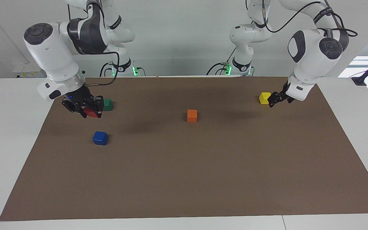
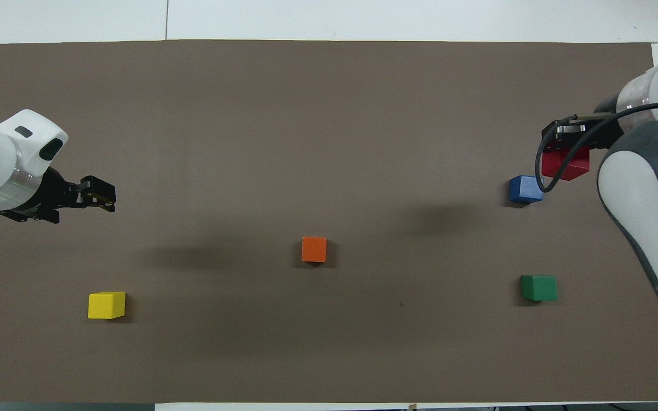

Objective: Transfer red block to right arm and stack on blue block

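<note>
My right gripper (image 1: 88, 111) is shut on the red block (image 1: 91, 112) and holds it above the brown mat, not touching the blue block. In the overhead view the red block (image 2: 565, 164) hangs in my right gripper (image 2: 566, 149) just beside the blue block (image 2: 525, 189), toward the right arm's end of the table. The blue block (image 1: 100, 138) sits alone on the mat. My left gripper (image 1: 276, 99) is empty and waits over the mat next to the yellow block (image 1: 264, 97); it also shows in the overhead view (image 2: 100, 194).
An orange block (image 1: 192, 115) sits mid-mat. A green block (image 1: 107, 104) lies nearer to the robots than the blue block, close by the right gripper. The yellow block (image 2: 106, 305) is at the left arm's end. The brown mat (image 1: 203, 179) covers the table.
</note>
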